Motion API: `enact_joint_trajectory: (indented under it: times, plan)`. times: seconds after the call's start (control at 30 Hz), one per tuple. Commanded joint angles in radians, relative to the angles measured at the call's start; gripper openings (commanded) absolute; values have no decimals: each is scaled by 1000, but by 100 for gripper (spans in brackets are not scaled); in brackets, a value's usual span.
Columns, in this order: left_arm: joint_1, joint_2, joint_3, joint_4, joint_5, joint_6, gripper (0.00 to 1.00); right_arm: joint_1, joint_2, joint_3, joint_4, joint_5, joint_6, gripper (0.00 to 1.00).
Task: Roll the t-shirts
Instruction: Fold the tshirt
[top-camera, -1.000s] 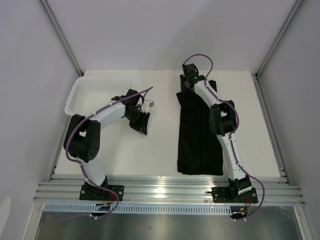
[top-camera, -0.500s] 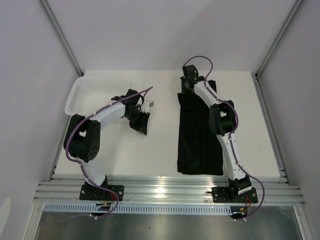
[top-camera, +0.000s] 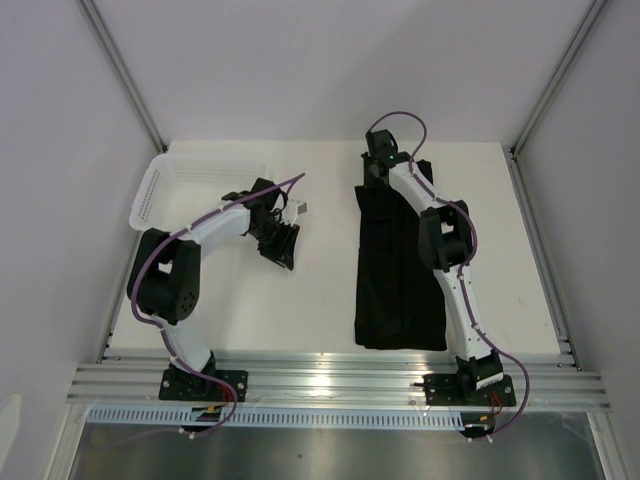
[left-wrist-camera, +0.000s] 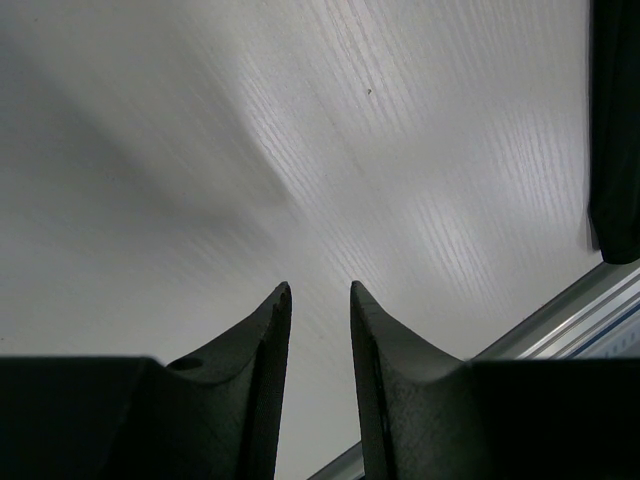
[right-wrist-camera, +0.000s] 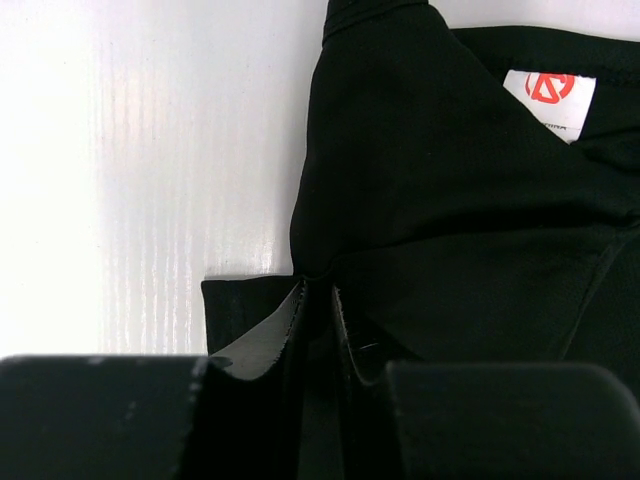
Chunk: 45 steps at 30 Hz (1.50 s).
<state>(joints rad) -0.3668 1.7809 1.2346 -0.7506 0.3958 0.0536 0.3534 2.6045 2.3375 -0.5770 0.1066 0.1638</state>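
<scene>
The black t-shirt (top-camera: 388, 280) lies folded into a long narrow strip on the right half of the white table (top-camera: 320, 300), running from near to far. My right gripper (top-camera: 371, 176) is at its far, collar end. In the right wrist view the right gripper (right-wrist-camera: 318, 288) is shut on a bunched fold of the t-shirt (right-wrist-camera: 450, 200), whose pale neck label (right-wrist-camera: 548, 92) shows beyond. My left gripper (top-camera: 283, 250) hovers over bare table left of the shirt. The left gripper (left-wrist-camera: 319, 286) is open, with nothing between its fingers.
A white mesh basket (top-camera: 165, 185) stands at the far left corner, behind the left arm. An aluminium rail (top-camera: 330, 375) runs along the near table edge. White walls close in both sides. The shirt's edge (left-wrist-camera: 615, 120) shows at the right of the left wrist view.
The right gripper head has shifted very slightly toward the near edge at the shirt's collar end. The left arm has not moved.
</scene>
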Motion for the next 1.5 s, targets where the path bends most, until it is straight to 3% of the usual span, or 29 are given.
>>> enact_joint_trajectory:
  times: [0.0, 0.13, 0.53, 0.77, 1.2, 1.47]
  plan:
    - [11, 3, 17, -3, 20, 20, 34, -1, -57, 0, 9, 1, 13, 17]
    - [12, 9, 17, -7, 26, 22, 34, 1, -69, 3, 14, -7, 11, 24]
    - [12, 22, 23, -13, 32, 25, 34, 9, -73, 8, 20, 19, 6, 25]
    - [15, 22, 23, -15, 32, 25, 34, 9, -84, 8, 28, 25, 14, 10]
    - [19, 22, 22, -13, 35, 26, 34, -13, -112, 2, 62, 36, 74, 4]
    - [19, 23, 23, -15, 37, 28, 34, -37, -77, 0, 55, -25, 105, 15]
